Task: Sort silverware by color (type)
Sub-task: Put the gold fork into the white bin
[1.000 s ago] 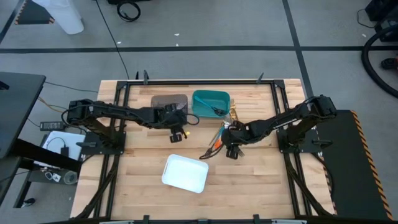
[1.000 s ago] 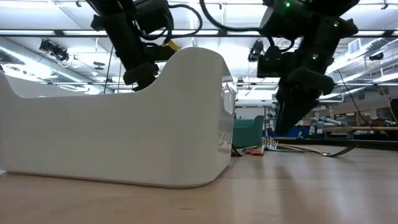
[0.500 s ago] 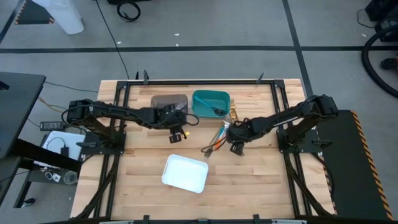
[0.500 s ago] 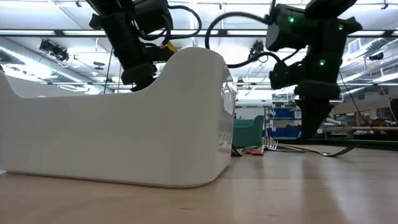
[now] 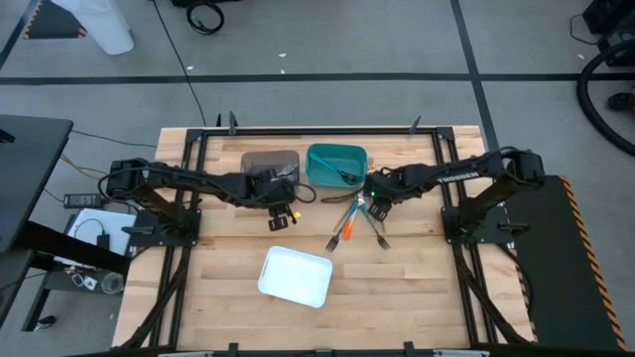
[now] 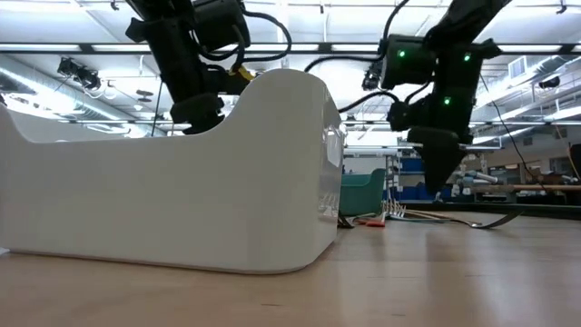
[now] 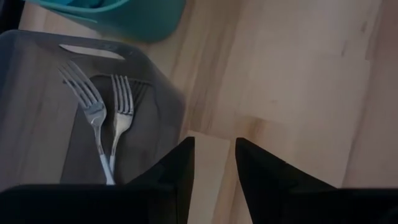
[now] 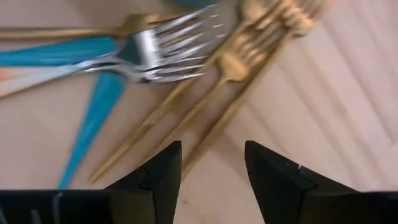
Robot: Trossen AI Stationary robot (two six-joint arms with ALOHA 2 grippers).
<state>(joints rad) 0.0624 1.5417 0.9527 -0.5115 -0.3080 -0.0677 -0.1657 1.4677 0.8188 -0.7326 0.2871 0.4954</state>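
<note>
3 containers are seen on the table — 1 grey bin, 1 teal bin and 1 white tray. 2 forks are counted inside the grey bin. The loose silverware cannot be counted exactly — several overlapping pieces.

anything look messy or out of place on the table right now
Nothing is damaged or spilled. The unsorted silverware lies in a loose crisscrossed heap on the wooden table beside the teal bin, under the right gripper. Two forks lie neatly in the grey bin.
</note>
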